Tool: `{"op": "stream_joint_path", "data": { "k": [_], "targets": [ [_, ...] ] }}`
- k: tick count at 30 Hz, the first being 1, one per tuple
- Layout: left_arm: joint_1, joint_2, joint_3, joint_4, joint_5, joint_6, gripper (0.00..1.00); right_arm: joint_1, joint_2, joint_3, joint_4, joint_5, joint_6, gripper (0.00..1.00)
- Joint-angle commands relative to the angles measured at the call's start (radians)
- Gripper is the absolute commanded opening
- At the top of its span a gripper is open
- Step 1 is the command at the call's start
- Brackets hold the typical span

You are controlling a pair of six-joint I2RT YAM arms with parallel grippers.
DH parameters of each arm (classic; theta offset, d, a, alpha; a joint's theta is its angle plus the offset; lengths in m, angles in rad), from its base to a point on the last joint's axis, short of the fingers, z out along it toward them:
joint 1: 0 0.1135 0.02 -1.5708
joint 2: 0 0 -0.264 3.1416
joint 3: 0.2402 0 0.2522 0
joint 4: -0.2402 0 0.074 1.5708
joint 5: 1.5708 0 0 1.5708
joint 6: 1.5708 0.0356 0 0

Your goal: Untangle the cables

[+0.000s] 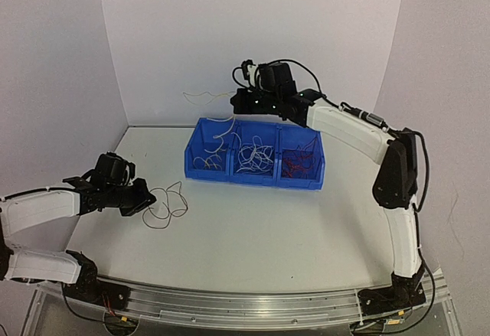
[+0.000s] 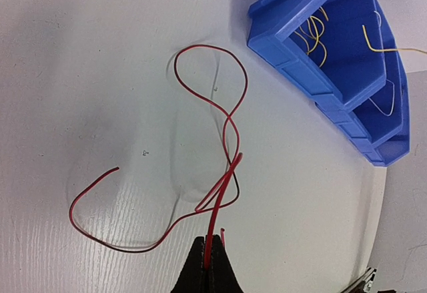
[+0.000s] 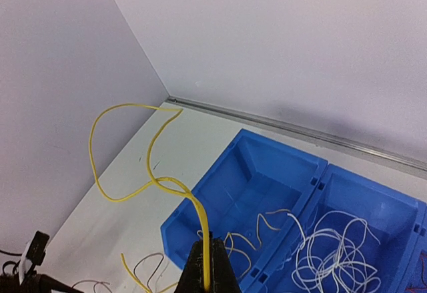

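My left pincer is clamped on the red wire, which lies looped left of the blue bin. My right pincer is clamped on the yellow wire, lifted above the bin's left end. Both look thin, floppy and snag-prone, so I'd grip near a free end.

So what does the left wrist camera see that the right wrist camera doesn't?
Only the left wrist view shows the left gripper shut on a red cable that loops across the table. Only the right wrist view shows the right gripper shut on a yellow cable curling in the air. Both show the blue bin holding loose yellow wires.
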State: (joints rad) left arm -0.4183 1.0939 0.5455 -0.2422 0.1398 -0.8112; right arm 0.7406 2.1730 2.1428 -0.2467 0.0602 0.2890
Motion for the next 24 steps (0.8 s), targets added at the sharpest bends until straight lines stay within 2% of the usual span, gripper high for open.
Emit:
{"op": "stream_joint_path", "data": {
  "k": [1,6,14,24],
  "targets": [
    [-0.004,-0.004,-0.014,0.033,0.008,0.006,0.00,0.005,0.107,0.145,0.093,0.089,-0.014,0.00],
    [-0.004,0.002,-0.022,0.037,0.008,0.008,0.00,0.005,0.195,0.187,0.144,0.251,-0.084,0.00],
    [-0.004,0.006,-0.030,0.037,-0.002,0.008,0.00,0.018,0.201,0.101,0.151,0.270,-0.091,0.00],
    [-0.004,0.023,-0.026,0.029,0.001,0.014,0.00,0.074,0.278,0.163,0.073,0.468,-0.279,0.00]
  ]
}}
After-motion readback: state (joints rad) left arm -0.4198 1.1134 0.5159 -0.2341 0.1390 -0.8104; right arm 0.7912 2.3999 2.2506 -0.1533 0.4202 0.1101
